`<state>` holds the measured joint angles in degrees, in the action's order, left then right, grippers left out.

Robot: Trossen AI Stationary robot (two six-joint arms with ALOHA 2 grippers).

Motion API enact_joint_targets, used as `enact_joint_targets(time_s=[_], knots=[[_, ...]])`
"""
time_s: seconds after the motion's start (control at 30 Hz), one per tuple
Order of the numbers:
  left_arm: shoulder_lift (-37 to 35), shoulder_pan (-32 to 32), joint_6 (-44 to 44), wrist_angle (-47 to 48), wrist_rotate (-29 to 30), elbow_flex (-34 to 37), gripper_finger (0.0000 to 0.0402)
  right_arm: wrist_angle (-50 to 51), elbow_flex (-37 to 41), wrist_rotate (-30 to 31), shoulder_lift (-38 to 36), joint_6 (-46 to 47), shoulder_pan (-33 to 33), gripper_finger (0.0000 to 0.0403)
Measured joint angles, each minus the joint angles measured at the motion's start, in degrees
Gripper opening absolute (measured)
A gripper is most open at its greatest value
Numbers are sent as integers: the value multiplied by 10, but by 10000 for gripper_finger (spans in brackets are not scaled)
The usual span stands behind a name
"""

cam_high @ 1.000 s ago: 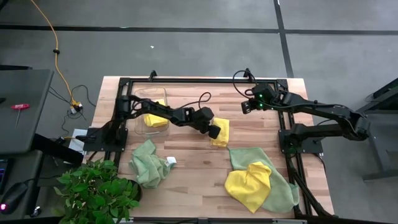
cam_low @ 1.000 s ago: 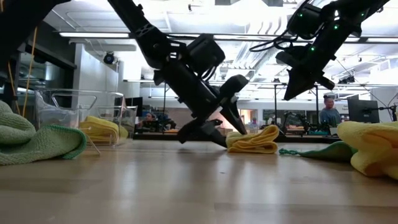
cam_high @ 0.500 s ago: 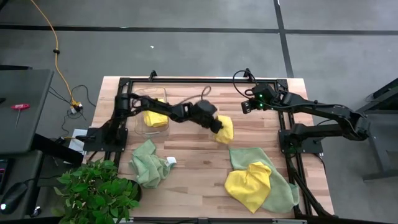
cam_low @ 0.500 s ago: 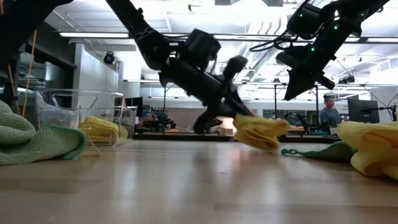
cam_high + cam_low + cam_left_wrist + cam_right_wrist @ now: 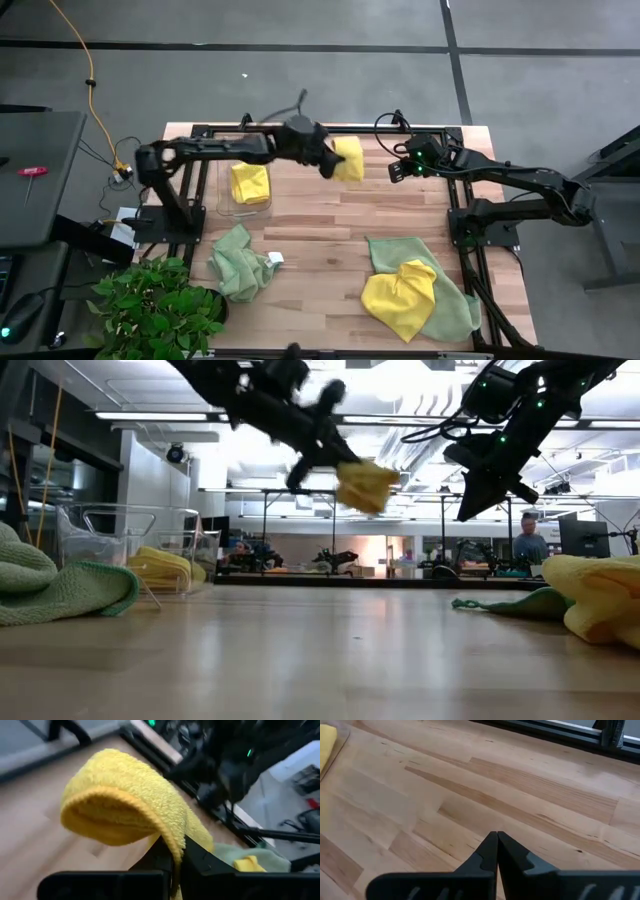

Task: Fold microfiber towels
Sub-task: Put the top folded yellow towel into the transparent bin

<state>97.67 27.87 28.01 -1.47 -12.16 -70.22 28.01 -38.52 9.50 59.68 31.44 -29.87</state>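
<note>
One folded bright yellow microfiber towel (image 5: pixel 348 157) has left the table within the last second: it lay on the wood near the middle, and now it hangs pinched in the left gripper (image 5: pixel 335 160), lifted high and swung toward the far edge of the light wooden table (image 5: pixel 320 215), so this cloth looks finished and bound for storage. The clear plastic bin (image 5: pixel 246 183) already holds another folded yellow towel (image 5: pixel 250 184), and it sits within the left arm's reach, with its far end under the forearm. The right gripper (image 5: pixel 397 171) hovers at the far right with its fingers pressed together on nothing, unmoved over that second. Left to fold are a crumpled sage green towel (image 5: pixel 240 262) near the leafy potted plant (image 5: pixel 155 308) and a loose yellow towel (image 5: pixel 398 297) lying on a spread green towel (image 5: pixel 447 300) at the near right. The middle of the table offers bare wood for the next fold, and the black frame rail (image 5: pixel 330 130) runs close behind the raised cloth.
</note>
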Motion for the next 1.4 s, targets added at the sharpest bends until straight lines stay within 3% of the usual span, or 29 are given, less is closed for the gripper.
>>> enact_joint_targets(time_s=[0.17,0.43,0.73,0.93,1.13,1.4], knots=[[-85,42,-67,65,9,0,0,-2,0,9,0,0,-1,0],[-203,90,-184,243,47,14,0,-2,0,10,0,0,-1,0],[-372,91,-137,294,98,149,0,-2,0,11,0,11,-1,0],[-472,91,-116,408,148,169,0,-3,0,11,0,11,-1,0],[-486,98,-80,544,176,170,0,-4,0,11,0,10,-1,0],[-432,100,-28,465,174,266,0,-4,0,11,0,5,-1,0]])
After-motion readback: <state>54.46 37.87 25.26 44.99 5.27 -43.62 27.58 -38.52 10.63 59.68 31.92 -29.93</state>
